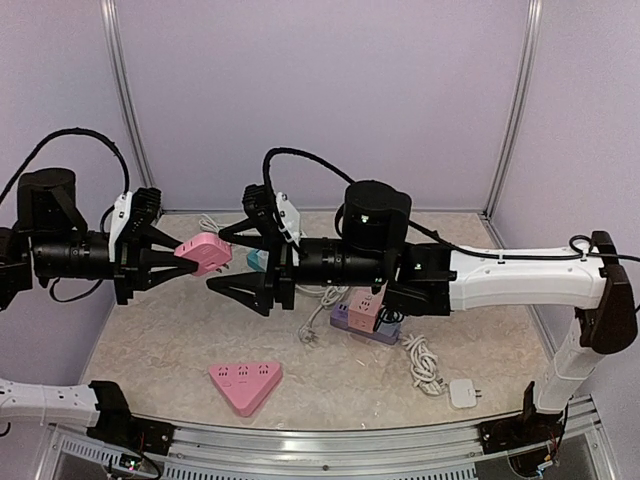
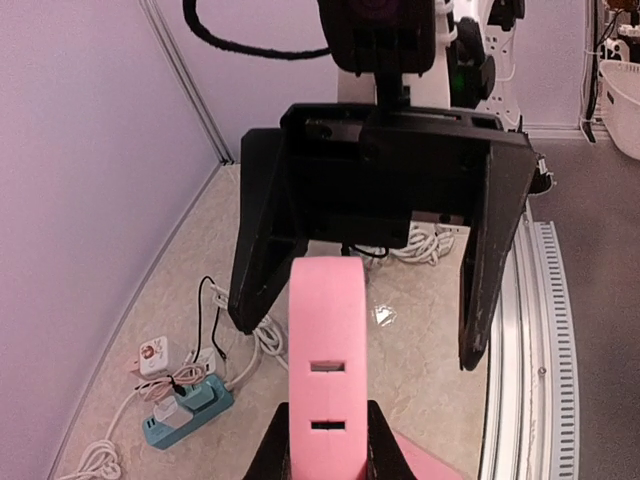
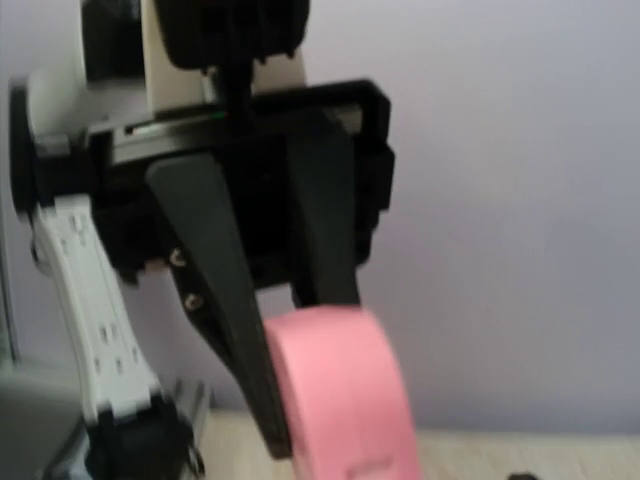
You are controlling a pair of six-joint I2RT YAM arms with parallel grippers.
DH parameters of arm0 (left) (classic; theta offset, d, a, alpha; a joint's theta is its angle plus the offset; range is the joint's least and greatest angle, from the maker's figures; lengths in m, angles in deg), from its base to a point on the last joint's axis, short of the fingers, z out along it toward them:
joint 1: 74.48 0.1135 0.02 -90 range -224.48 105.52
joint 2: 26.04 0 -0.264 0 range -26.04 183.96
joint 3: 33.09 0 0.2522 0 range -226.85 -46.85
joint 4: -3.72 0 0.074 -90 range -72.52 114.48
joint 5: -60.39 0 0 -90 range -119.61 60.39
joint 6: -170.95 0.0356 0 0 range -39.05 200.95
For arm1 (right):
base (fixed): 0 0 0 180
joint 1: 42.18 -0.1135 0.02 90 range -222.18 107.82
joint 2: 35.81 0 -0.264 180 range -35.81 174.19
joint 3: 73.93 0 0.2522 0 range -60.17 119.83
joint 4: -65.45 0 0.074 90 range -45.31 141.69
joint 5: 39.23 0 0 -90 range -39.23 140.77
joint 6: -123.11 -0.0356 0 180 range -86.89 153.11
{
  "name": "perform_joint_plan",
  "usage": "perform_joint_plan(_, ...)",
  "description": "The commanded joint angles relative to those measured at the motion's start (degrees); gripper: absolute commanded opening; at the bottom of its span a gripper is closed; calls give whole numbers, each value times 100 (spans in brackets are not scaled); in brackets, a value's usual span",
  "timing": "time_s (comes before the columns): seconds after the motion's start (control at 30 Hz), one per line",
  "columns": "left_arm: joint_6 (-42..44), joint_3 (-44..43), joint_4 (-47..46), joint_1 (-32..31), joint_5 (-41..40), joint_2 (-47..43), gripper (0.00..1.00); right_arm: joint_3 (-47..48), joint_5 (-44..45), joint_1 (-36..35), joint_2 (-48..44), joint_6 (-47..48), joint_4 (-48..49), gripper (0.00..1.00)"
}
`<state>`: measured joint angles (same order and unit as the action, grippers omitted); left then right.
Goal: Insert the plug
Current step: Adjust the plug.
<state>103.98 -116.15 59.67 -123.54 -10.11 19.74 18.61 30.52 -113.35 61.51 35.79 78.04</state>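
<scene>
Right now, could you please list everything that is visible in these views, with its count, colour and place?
held strip: one, pink, in the left claw, above the table
triangle strip: one, pink, flat on the table, near front
stacked strips: count unclear, purple and pink, under the right arm
teal strip: one, teal, white plugs in it, by the back wall
adapter: one, white, front right
cables: several, white, loose on the table
table: one, beige
left claw: one, black, shut on the held strip
right claw: one, black, open, facing the held strip
</scene>
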Motion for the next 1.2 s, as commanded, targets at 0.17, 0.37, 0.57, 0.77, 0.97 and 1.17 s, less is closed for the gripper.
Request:
perform_joint_plan(0.17,678,-381,1223,50,-509,328,0,1300,260,24,-9,1060,-3531,71)
perform_joint_plan(0.37,740,-418,1350,37,-439,405,0,1457,230,33,188,1192,-3505,51)
perform_joint_plan(0.57,794,-427,1438,6,-400,446,0,1611,161,53,357,1166,-3512,47)
perform_joint_plan(0.77,809,-400,1521,-33,-409,518,0,1890,6,88,622,1014,-3556,28)
perform_joint_plan(0.97,769,-444,1695,60,-380,572,3,2206,-98,114,914,769,-3690,0)
perform_joint_plan(1.17,746,-417,1885,738,-67,505,77,1939,17,206,921,196,-3131,0)
